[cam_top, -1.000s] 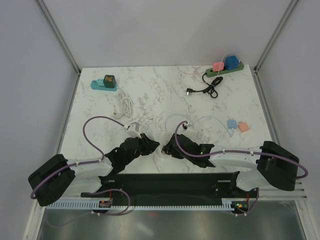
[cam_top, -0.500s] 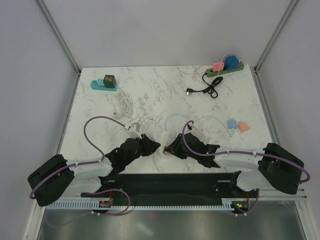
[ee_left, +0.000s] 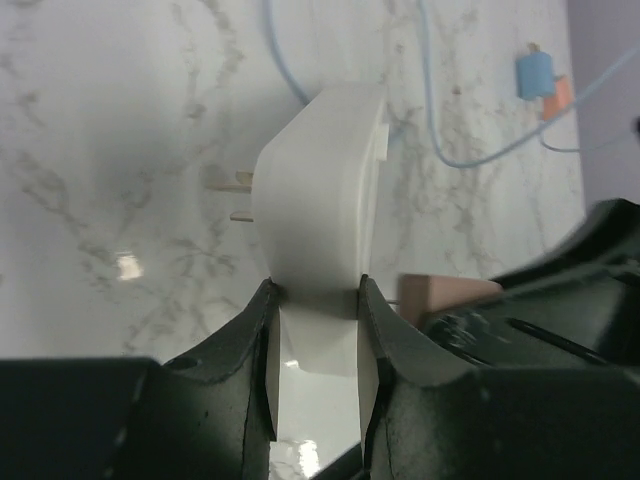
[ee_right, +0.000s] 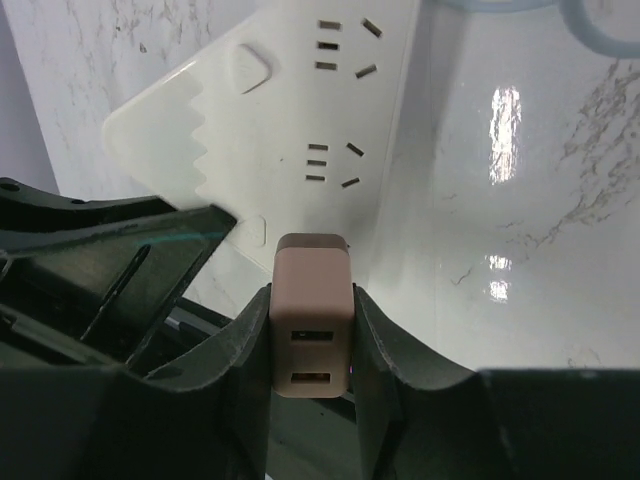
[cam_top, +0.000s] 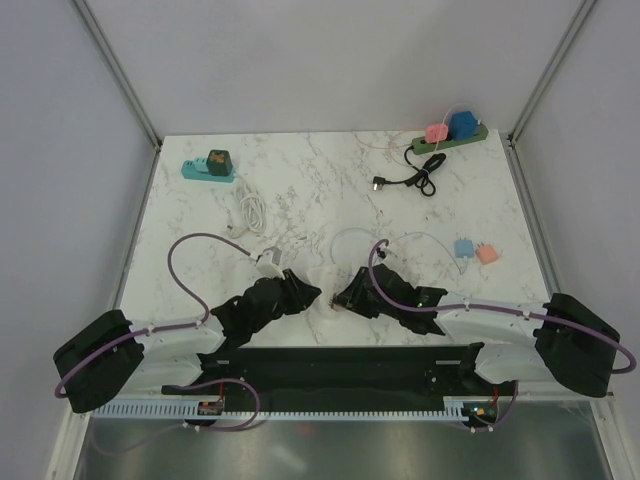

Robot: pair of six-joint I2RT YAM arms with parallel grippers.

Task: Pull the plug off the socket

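The pink plug point(ee_right: 311, 275) sat right at the white socket block point(ee_right: 300, 110), by the middle of the worktop's point(cam_top: 330, 190) near edge. I could not tell if its pins were all the way out. My right gripper point(ee_right: 311, 310) squeezed the plug tight. My left gripper point(ee_left: 318, 300) pinched the block. I needed to hold the block steady and pull the plug straight back, with no twisting.

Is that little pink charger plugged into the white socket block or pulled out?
Cannot tell. In the right wrist view the pink rectangular USB charger has its far end against the white plastic socket block, prongs hidden.
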